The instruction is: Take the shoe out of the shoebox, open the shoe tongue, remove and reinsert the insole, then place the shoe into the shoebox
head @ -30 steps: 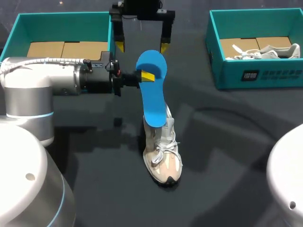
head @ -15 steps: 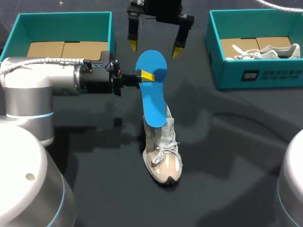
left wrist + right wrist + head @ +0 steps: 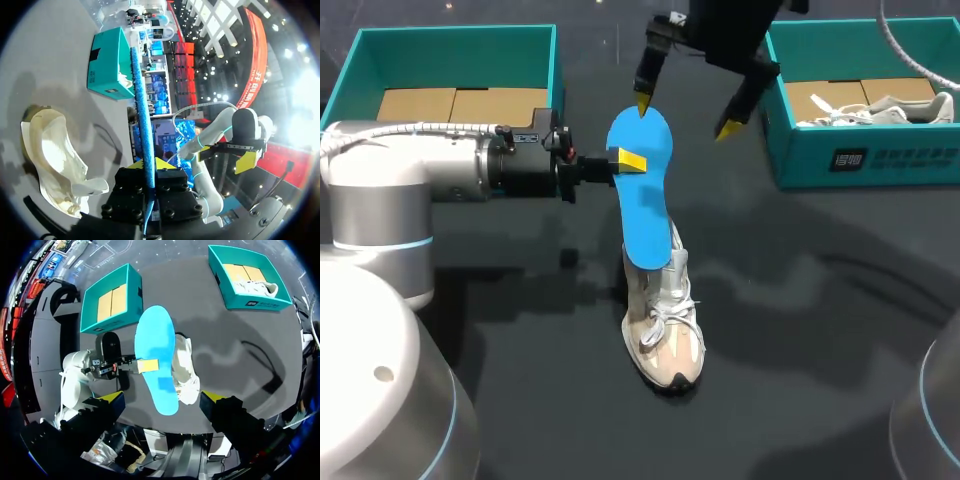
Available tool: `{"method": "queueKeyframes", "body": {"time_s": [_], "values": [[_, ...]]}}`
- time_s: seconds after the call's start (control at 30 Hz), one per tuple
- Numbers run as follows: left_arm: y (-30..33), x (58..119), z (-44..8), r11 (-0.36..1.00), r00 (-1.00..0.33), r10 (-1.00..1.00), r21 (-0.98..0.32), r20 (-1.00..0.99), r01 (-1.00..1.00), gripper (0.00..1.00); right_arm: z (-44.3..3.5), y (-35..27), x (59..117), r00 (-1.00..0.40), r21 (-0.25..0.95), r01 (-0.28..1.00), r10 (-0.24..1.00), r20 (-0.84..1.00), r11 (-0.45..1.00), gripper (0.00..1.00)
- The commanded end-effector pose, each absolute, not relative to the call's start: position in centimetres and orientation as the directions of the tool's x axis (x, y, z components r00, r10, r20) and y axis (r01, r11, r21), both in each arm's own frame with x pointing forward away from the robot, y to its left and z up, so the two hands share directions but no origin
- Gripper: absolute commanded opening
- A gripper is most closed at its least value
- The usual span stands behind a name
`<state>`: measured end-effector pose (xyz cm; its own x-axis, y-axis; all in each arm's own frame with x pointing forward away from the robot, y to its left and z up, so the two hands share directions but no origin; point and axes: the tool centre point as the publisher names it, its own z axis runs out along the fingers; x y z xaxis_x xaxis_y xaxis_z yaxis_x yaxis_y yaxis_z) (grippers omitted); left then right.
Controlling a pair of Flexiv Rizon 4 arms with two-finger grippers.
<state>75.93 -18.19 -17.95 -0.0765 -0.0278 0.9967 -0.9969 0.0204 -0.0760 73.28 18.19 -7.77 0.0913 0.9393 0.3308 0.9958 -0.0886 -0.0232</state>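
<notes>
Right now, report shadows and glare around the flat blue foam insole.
Head view: shadows cross the dark table beside the beige mesh sneaker; the blue foam insole partly shaded. Left wrist view: strong glare beyond the right gripper. Right wrist view: broad shadows beside the sneaker.

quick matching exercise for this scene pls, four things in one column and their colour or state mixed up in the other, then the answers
Things:
1. insole
2. shoe
3. left gripper
4. right gripper

States:
a. stands on the table, in no gripper
b. open, holding nothing
c. blue, held up in the air
d. shut on the insole

Pairs: 1-c, 2-a, 3-d, 4-b
</notes>
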Motion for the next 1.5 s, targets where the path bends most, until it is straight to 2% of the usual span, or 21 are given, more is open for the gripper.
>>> {"method": "queueKeyframes", "body": {"time_s": [0.03, 0.4, 1.07, 1.27, 1.5], "values": [[-18.2, 75.9, -18.0, 0.021, -0.077, -0.029, -0.076, 0.997, -0.997, 0.0, -8.5, 16.9, 72.8, 0.083, -0.015, 0.995, 0.773, 0.629, -0.094, 1.0], [-18.2, 75.9, -18.0, 0.021, -0.077, -0.029, -0.076, 0.997, -0.997, 0.0, -10.3, 14.9, 72.1, 0.033, 0.015, 0.997, 0.573, 0.819, -0.078, 1.0], [-18.2, 75.9, -18.0, 0.021, -0.077, -0.029, -0.076, 0.997, -0.997, 0.0, -12.8, 13.5, 71.9, -0.008, 0.032, 0.998, 0.349, 0.937, -0.061, 1.0], [-17.9, 76.3, -17.4, 0.009, -0.165, -0.017, -0.165, 0.986, -0.986, 0.0, -13.2, 13.2, 72.0, -0.025, 0.042, 0.998, 0.286, 0.958, -0.053, 1.0], [-17.6, 76.2, -16.4, -0.004, -0.344, -0.01, -0.344, 0.939, -0.939, 0.0, -13.6, 13.3, 72.3, -0.03, 0.042, 0.998, 0.243, 0.97, -0.046, 1.0]]}}
